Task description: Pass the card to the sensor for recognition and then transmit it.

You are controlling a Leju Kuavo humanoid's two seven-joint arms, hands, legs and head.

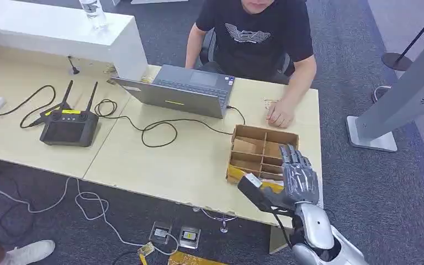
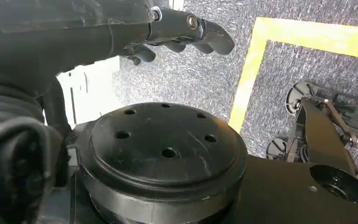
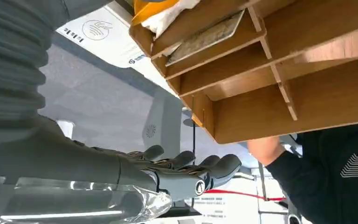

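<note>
Hovering over the wooden organizer [image 1: 262, 152], right hand [image 1: 298, 176] spreads empty fingers [image 3: 214, 167].

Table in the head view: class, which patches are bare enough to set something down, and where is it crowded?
Bare: the table between the cable and the wooden box, and the stretch left of the controller. Crowded: the far edge, with the laptop and a person's hand, and the box corner under the right hand.
</note>
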